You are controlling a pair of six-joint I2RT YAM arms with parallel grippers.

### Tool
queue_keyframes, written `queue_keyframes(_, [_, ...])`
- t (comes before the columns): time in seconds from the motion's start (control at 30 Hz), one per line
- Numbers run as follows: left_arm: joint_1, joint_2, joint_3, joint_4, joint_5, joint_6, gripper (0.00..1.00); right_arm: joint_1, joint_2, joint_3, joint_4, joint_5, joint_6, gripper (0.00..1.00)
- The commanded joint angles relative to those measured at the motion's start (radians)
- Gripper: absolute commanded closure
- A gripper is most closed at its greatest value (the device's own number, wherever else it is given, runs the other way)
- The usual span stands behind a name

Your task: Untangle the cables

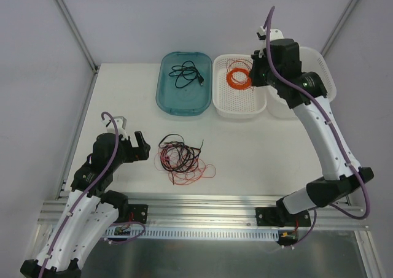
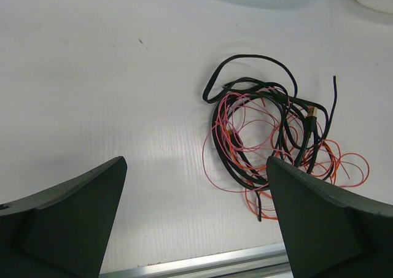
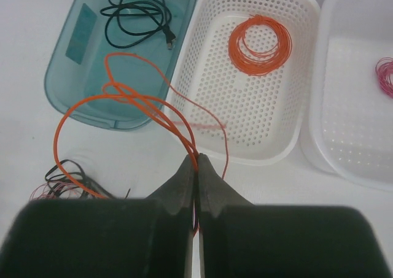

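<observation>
Cables (image 1: 183,158) clumped mid-surface (image 1: 258,149), at 6 o'clock of tray (image 1: 178,101). Left pincer (image 2: 196,167) spread wide at their 9 o'clock. Right pincer (image 3: 196,161) clamped on orange wire (image 3: 56,140).

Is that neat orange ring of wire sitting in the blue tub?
No, the orange ring coil lies in the white perforated basket; the blue tub holds a black cable.

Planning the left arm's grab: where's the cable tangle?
Top view: the cable tangle lies on the table near the front edge, just right of the open left gripper, nearer the arms than the teal tray.
</observation>
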Motion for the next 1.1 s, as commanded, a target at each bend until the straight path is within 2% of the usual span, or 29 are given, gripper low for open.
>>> queue_keyframes(0.0, [-0.002,-0.008,-0.007,0.035,-0.004,0.021,0.01,-0.055,0.087,0.026,0.077,-0.063,-0.029,0.99])
queue_keyframes(0.17, [-0.002,-0.006,-0.005,0.036,-0.005,0.021,0.01,-0.126,0.204,-0.005,0.198,-0.139,-0.013,0.99])
queue_keyframes(0.33, [-0.002,-0.005,-0.008,0.036,-0.005,0.016,0.01,-0.178,0.36,-0.04,0.295,-0.144,0.008,0.99])
queue_keyframes(0.6, [-0.002,0.017,-0.005,0.036,-0.002,0.013,0.01,-0.215,0.58,-0.039,0.324,-0.177,0.062,0.99])
queue_keyframes(0.7, [-0.002,0.011,-0.005,0.036,-0.002,0.013,0.01,-0.214,0.598,-0.039,0.298,-0.172,0.068,0.88])
queue_keyframes(0.73, [-0.001,0.011,-0.008,0.035,-0.002,0.012,0.01,-0.214,0.587,-0.057,0.298,-0.173,0.071,0.74])
queue_keyframes(0.8, [-0.001,0.007,-0.008,0.038,-0.001,0.013,0.01,-0.214,0.537,-0.08,0.302,-0.177,0.073,0.6])
queue_keyframes(0.83, [-0.001,0.006,-0.008,0.036,0.004,0.012,0.01,-0.214,0.519,-0.094,0.301,-0.177,0.073,0.48])
queue_keyframes(0.9, [-0.001,0.011,-0.007,0.036,0.01,0.016,0.01,-0.212,0.457,-0.103,0.277,-0.186,0.07,0.38])
queue_keyframes(0.93, [-0.001,0.011,-0.007,0.036,0.016,0.016,0.01,-0.212,0.434,-0.112,0.266,-0.189,0.07,0.3])
queue_keyframes(1.07, [-0.001,0.011,-0.007,0.038,0.029,0.018,0.01,-0.206,0.301,-0.192,0.224,-0.196,0.08,0.25])
